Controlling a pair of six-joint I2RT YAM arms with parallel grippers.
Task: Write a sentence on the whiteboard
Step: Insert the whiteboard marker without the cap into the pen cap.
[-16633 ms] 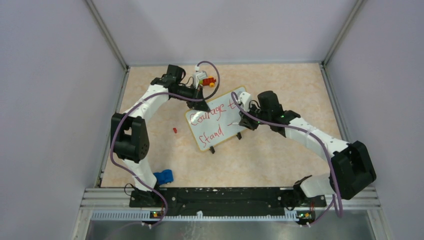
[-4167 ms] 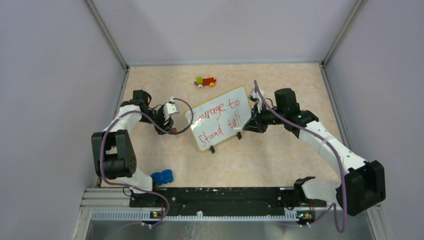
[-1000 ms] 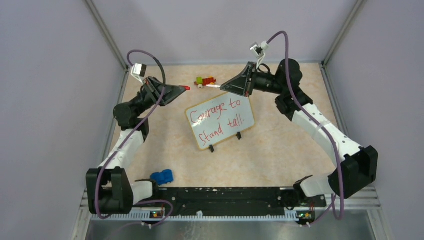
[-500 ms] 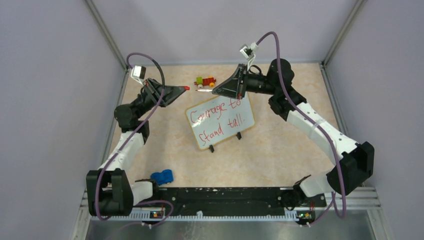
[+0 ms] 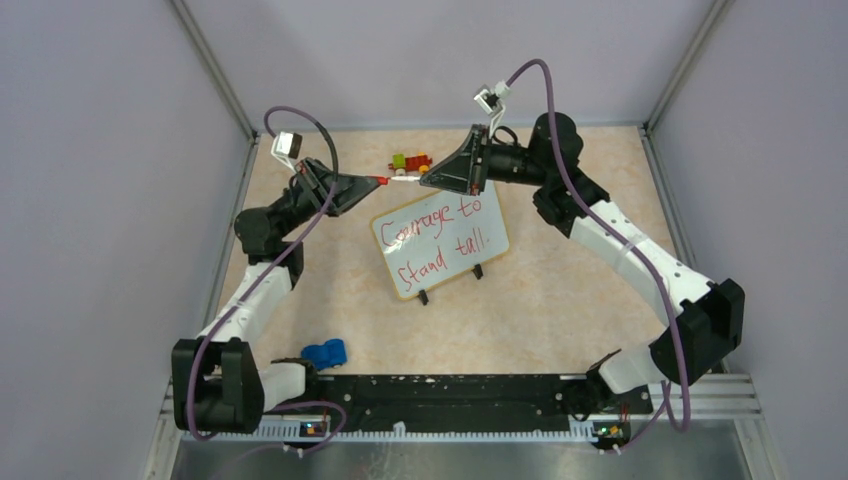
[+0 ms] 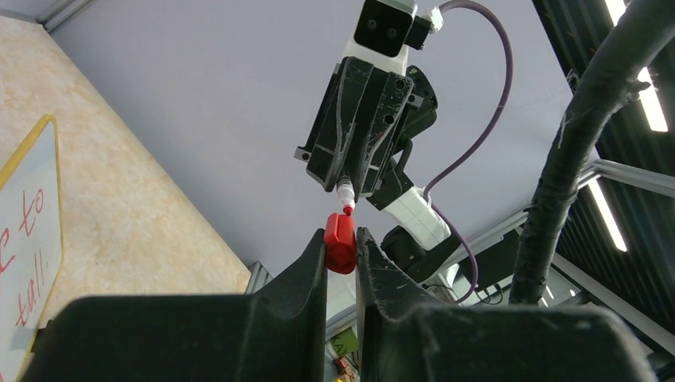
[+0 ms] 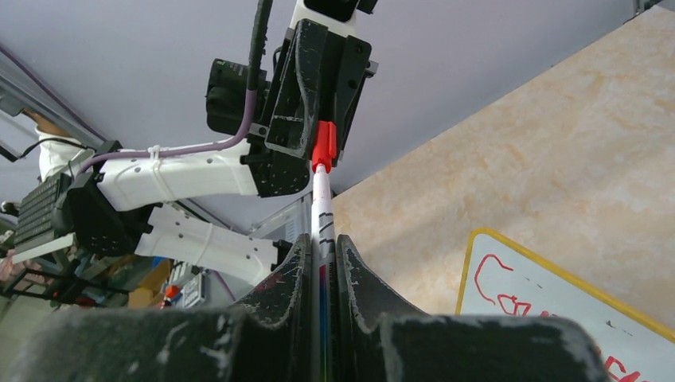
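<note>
The whiteboard (image 5: 440, 245) stands on two black feet mid-table and bears the sentence (image 5: 435, 238), red words "Courage to stand tall." in two lines. Both arms are raised above the board's far side. My left gripper (image 5: 372, 181) is shut on a red marker cap (image 5: 381, 181). My right gripper (image 5: 425, 180) is shut on a white marker (image 5: 406, 180) that points at the cap. In the left wrist view the marker's tip (image 6: 346, 204) meets the cap (image 6: 341, 243). In the right wrist view the cap (image 7: 322, 147) sits at the end of the marker (image 7: 321, 211).
A small toy train of coloured bricks (image 5: 411, 162) lies behind the board near the back wall. A blue object (image 5: 324, 353) lies by the left arm's base. Grey walls close in the table on three sides.
The right gripper has swung left with the marker and the left gripper has moved right with the cap, so the marker's tip and the cap now meet. The board has not moved.
</note>
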